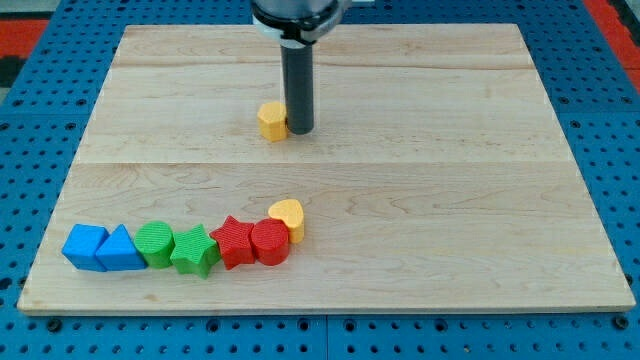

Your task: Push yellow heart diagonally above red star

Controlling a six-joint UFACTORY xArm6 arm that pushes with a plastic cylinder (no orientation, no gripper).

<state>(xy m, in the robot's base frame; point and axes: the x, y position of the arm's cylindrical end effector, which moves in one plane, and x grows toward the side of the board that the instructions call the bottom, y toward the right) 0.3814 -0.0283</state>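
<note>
Jawless, my tip [299, 131] touches one yellow hexagon [271, 121]; one yellow heart [287, 217], one red star [233, 243].

row left-to-right: red star [234, 242], red cylinder [269, 241], yellow heart [287, 217] | my tip [300, 130] right of yellow hexagon [271, 121]

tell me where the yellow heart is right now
The yellow heart sits low, near the view's centre, touching the red cylinder at the row's right end.

we see bright, even light from overhead; the wooden board [400, 180] shows no glare. soft, short shadows hug the blocks and my tip [299, 130]. focus is sharp throughout, edges undistorted.
</note>
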